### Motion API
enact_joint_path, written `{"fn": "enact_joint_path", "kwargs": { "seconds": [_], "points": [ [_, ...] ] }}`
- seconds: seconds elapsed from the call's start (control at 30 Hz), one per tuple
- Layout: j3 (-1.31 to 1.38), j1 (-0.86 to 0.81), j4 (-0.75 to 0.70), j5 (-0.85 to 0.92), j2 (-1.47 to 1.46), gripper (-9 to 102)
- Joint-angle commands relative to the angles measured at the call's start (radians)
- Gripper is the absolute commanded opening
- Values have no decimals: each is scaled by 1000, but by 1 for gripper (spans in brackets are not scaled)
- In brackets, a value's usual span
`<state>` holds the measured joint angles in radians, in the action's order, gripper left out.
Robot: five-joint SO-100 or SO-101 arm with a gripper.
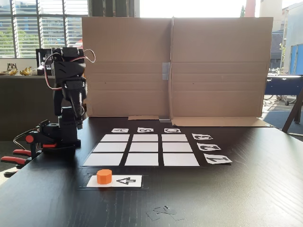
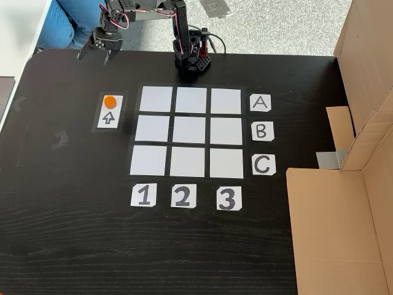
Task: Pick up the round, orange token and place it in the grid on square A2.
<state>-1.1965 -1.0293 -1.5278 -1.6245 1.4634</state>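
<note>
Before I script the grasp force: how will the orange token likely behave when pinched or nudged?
The token looks like a short, solid plastic prism, so probably stiff and light. It stands on its flat end on the arrow card; being squat, it should slide rather than tip. Its faceted side may slip between fingers if pinched off-centre.

Orange token (image 2: 109, 101), white grid (image 2: 190, 131) with black gaps, seemingly black table (image 2: 73, 233).

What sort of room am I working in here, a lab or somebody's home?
Probably an office or workshop rather than a home: large windows with blinds, a dark worktable with a cardboard screen behind the grid, and a table-clamped arm.
</note>
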Motion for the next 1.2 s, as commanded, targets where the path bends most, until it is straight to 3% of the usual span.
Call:
{"fn": "enact_joint_path", "kwargs": {
  "seconds": [0.0, 0.13, 0.37, 1.17],
  "points": [
    [41, 48, -11, -20, -25, 41],
    [25, 110, -15, -72, -60, 48],
    [-28, 164, -17, -164, -89, 49],
    [-97, 140, 63, -285, -252, 52]
  ]
}}
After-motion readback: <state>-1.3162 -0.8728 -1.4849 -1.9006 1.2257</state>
